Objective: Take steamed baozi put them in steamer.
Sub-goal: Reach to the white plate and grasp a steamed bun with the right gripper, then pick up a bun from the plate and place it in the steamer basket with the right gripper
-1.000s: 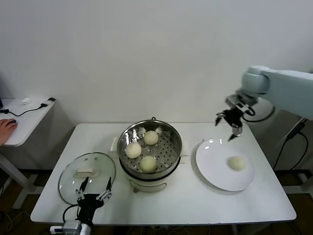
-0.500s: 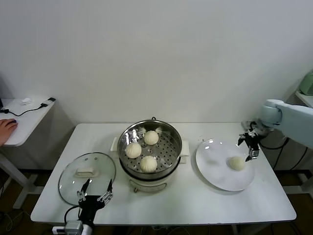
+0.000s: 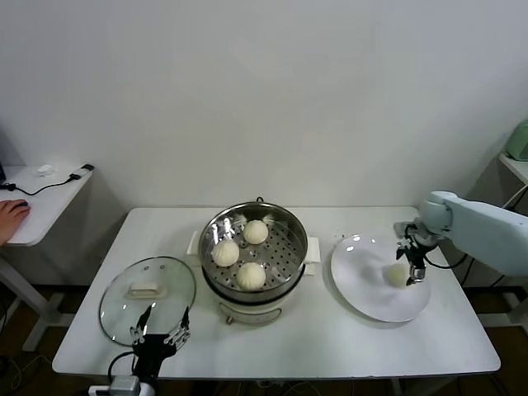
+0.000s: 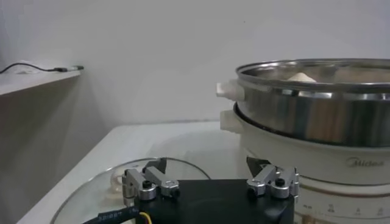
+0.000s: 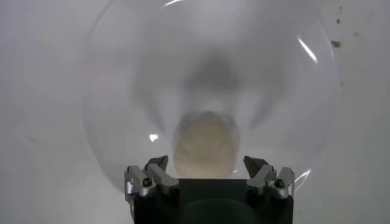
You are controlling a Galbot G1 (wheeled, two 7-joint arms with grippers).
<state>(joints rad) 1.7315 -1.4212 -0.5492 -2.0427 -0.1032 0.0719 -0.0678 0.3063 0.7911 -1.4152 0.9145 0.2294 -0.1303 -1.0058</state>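
Right gripper [image 3: 410,266], fingers spread, straddled the last baozi [image 3: 398,275] on the plate [image 3: 363,285]; a centred, gentle squeeze looked wisest; left gripper [image 3: 158,332] idled, fingers spread.

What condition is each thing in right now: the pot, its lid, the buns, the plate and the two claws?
steamer: uncovered, three baozi inside.
glass lid: off, flat on the table beside the steamer.
baozi in steamer: three, on the perforated tray.
last baozi: on the plate, not gripped.
plate: holds one baozi.
right gripper: open, over the last baozi.
left gripper: open, idle near the lid.
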